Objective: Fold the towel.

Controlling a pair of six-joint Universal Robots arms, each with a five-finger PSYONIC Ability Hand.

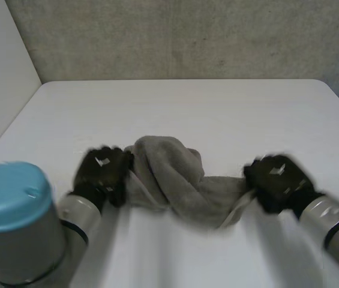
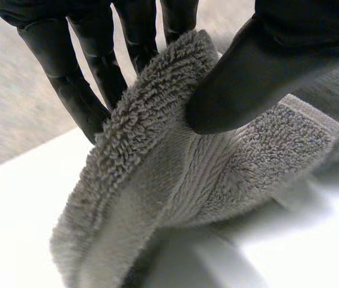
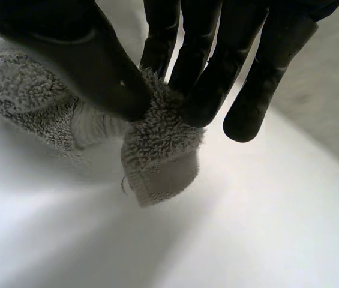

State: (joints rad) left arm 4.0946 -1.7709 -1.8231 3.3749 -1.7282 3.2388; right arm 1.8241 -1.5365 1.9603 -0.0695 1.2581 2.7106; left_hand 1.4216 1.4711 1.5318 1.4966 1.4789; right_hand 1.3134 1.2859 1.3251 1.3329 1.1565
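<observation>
– White bench [image 1: 187, 108] is seen beneath everything; over it the grey towel [image 1: 175, 177] is bunched, sagging midway between the two grips. How is it held?
– An edge is pinched by the left hand [image 1: 102, 171] between fingers [image 2: 67, 78] and thumb [image 2: 247, 84]; a corner is clamped at the right hand's [image 1: 277, 180] fingertips [image 3: 202, 102].
– What could go wrong?
– The right corner could be lost: little cloth is caught beyond those fingertips, so it may be pulled free if the towel is stretched. Uneven edges would likely be left.
</observation>
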